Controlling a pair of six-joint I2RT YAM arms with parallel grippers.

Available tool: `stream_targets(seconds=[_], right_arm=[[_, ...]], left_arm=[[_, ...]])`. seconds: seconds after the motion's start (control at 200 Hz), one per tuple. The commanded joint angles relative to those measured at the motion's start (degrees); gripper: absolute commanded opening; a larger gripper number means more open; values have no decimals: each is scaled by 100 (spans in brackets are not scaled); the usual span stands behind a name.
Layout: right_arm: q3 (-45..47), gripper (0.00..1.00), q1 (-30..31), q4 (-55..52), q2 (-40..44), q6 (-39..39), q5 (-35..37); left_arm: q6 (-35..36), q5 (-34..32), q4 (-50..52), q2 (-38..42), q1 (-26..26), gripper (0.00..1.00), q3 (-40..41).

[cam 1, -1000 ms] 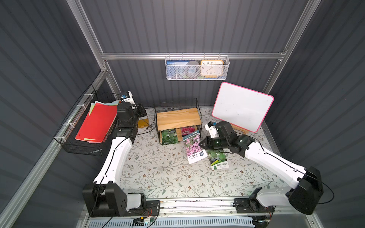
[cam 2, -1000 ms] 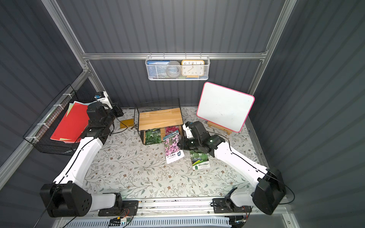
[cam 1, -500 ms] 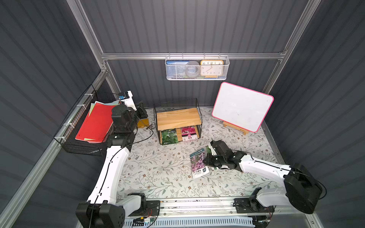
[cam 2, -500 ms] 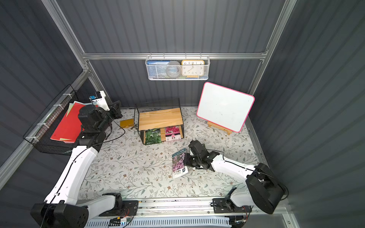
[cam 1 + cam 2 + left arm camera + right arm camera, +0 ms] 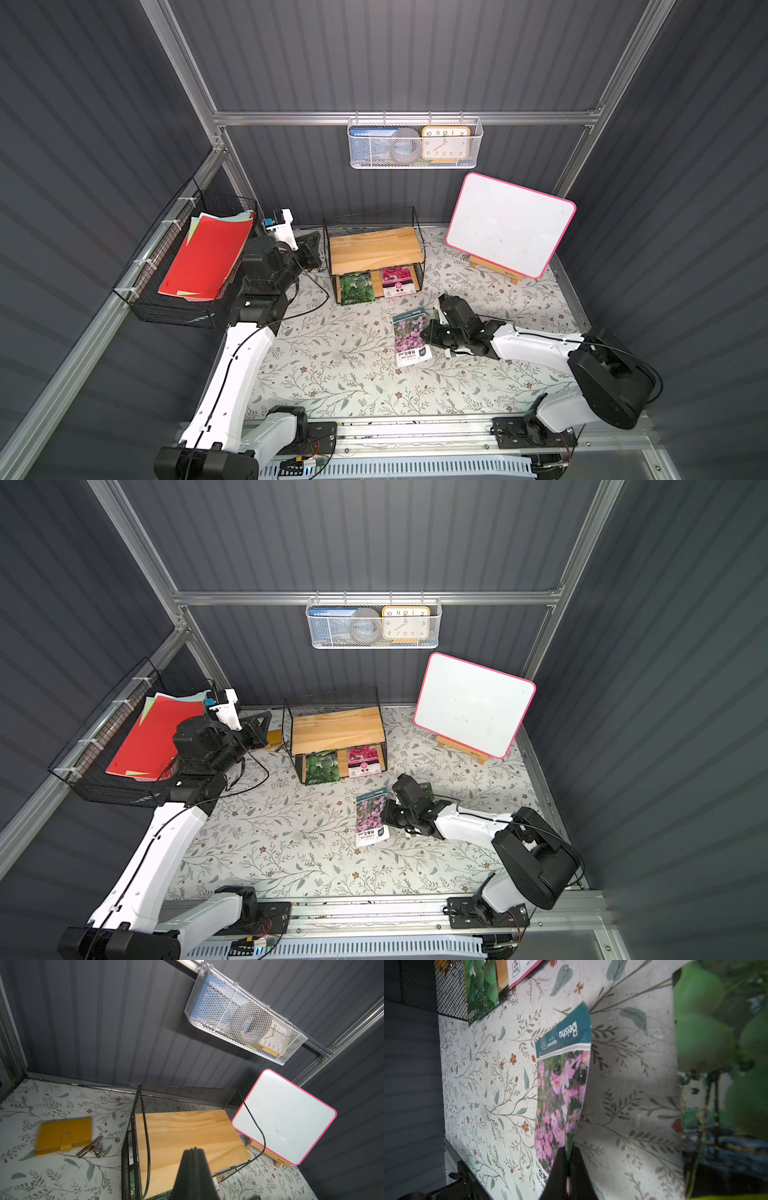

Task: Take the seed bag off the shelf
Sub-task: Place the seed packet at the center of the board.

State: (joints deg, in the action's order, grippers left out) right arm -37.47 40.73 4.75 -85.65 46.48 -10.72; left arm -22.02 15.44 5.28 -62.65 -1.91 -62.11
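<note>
The seed bag (image 5: 409, 343) (image 5: 370, 820), teal-topped with pink flowers, lies on the floral table in front of the shelf (image 5: 374, 249) (image 5: 336, 729). My right gripper (image 5: 428, 332) (image 5: 388, 812) (image 5: 569, 1150) is shut on the seed bag's (image 5: 560, 1088) side edge. On the shelf's lower board are a green packet (image 5: 356, 288) and a pink packet (image 5: 397, 281). My left gripper (image 5: 309, 249) (image 5: 259, 729) (image 5: 194, 1150) is shut and empty, held up beside the shelf's (image 5: 187, 1132) left end and pointing over its top board.
A pink-framed whiteboard (image 5: 511, 224) stands on an easel at the back right. A white mesh basket (image 5: 415, 143) hangs on the back wall. A black wire basket with red papers (image 5: 203, 257) is on the left wall. A yellow wallet (image 5: 63, 1135) and keys (image 5: 91, 1149) lie left of the shelf. Another green packet (image 5: 716, 1043) lies by my right arm.
My right gripper has drawn the seed bag from the shelf's front toward the table's front and lowered it. My left arm has pulled back a little.
</note>
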Motion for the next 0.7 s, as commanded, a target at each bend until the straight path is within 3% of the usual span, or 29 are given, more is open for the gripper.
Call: stream_targets(seconds=[0.0,0.42,0.695], right_arm=[[-58,0,-6,175,-270,-16,246],[-173,0,-87,518,-1098,-15,105],[-257,30,-115,167,-1019,-120,195]], left_arm=[[-325,185,140,-123,-62,0,153],[-461,119,546,128,-178,0,51],[-464,254,813,325,-187,0,20]])
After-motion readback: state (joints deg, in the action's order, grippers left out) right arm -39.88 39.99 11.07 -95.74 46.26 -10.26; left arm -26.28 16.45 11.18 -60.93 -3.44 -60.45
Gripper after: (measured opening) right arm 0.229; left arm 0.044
